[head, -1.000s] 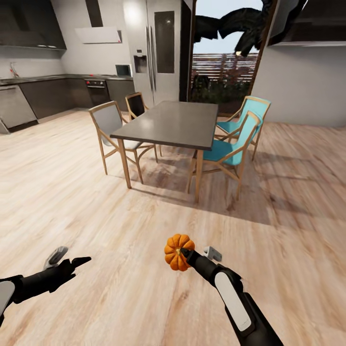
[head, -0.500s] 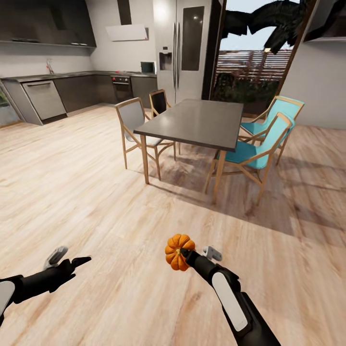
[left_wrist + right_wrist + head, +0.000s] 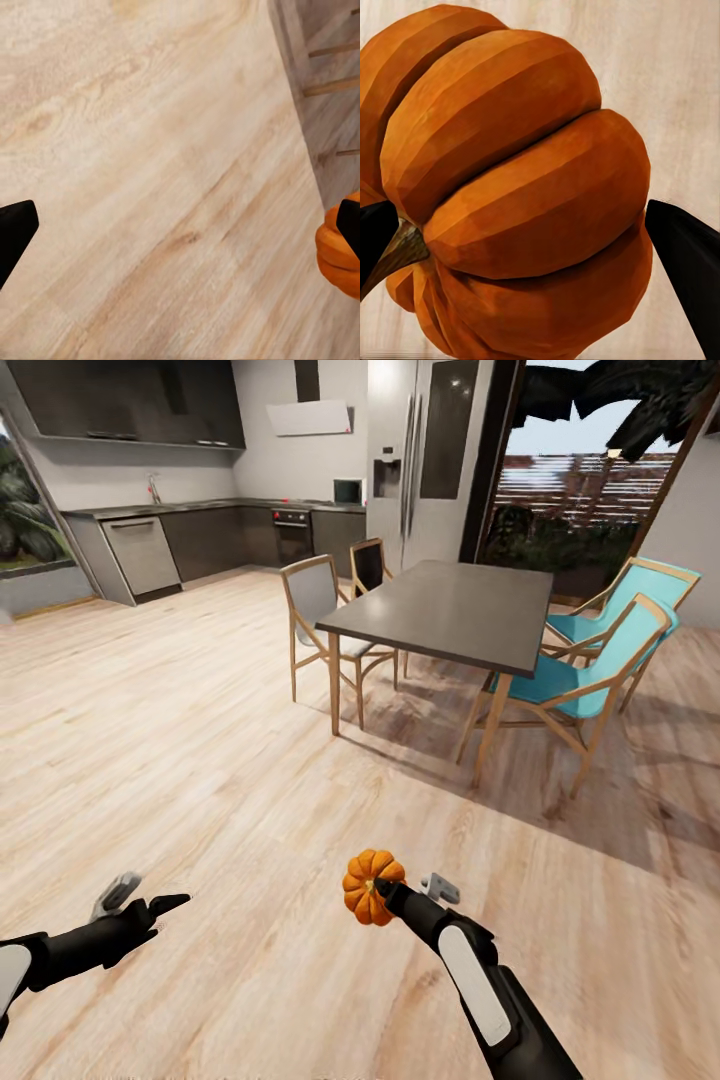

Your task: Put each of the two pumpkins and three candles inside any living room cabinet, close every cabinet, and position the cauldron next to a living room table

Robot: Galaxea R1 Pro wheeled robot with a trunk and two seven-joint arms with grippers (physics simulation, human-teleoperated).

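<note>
Head view: right gripper (image 3: 385, 893) carried a pumpkin (image 3: 367, 884) above the wood floor (image 3: 200, 760), jaws clamped on its ribbed sides. Left gripper (image 3: 150, 905) hung at 8 o'clock, jaws spread, holding nothing. Dining table (image 3: 450, 610) with chairs stood at 1 o'clock, kitchen beyond.

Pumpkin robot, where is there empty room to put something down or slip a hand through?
The grey table has a bare top. The wood floor is open between the kitchen counters and the table, and between the left gripper and the pumpkin in the right gripper. It is crowded around the table: grey chairs and blue chairs hem its sides.
</note>
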